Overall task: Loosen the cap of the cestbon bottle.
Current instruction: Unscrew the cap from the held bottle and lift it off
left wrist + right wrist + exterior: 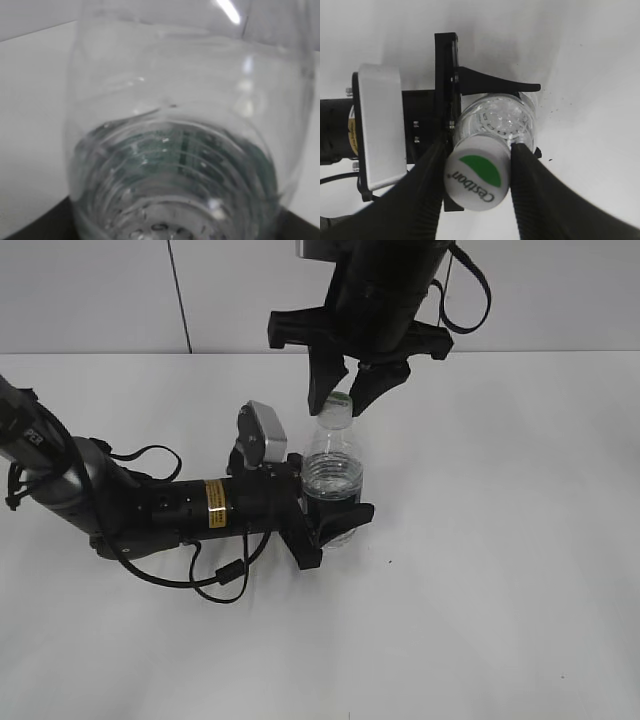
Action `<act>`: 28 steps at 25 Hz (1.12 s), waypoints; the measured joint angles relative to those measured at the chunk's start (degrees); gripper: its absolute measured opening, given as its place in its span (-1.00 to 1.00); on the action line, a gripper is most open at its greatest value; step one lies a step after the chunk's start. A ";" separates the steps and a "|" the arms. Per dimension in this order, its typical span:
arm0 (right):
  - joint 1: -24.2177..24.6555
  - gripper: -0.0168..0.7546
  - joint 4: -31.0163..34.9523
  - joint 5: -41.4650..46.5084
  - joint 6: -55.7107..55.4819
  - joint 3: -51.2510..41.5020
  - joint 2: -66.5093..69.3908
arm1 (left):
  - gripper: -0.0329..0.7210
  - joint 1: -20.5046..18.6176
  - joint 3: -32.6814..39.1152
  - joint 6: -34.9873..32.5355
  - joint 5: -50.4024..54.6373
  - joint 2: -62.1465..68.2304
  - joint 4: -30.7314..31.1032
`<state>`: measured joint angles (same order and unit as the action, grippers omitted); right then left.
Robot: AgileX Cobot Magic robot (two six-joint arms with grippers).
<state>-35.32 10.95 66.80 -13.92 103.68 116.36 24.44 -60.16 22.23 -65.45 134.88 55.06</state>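
The clear cestbon bottle (333, 475) stands upright on the white table, with its dark green label low on the body. My left gripper (335, 525) is shut on its lower part from the left. The bottle fills the left wrist view (185, 125). The white cap (339, 400) with a green mark sits on the neck. My right gripper (342, 406) reaches down from above, one finger on each side of the cap. In the right wrist view both black fingers (479, 157) press the sides of the cap (477, 175), with the bottle's shoulder (495, 117) below.
The left arm (150, 505) lies low across the table with cables looping beside it (225, 575). Its silver wrist camera (380, 130) sits just left of the bottle. A white wall (100, 290) stands behind the table's far edge.
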 joint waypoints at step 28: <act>0.00 -0.18 0.59 0.47 54.60 -0.01 0.07 | 0.16 0.04 0.00 -0.42 0.07 0.00 0.36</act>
<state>-35.32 11.54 67.27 40.67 103.67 116.42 24.48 -60.16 21.81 -65.38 134.88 55.41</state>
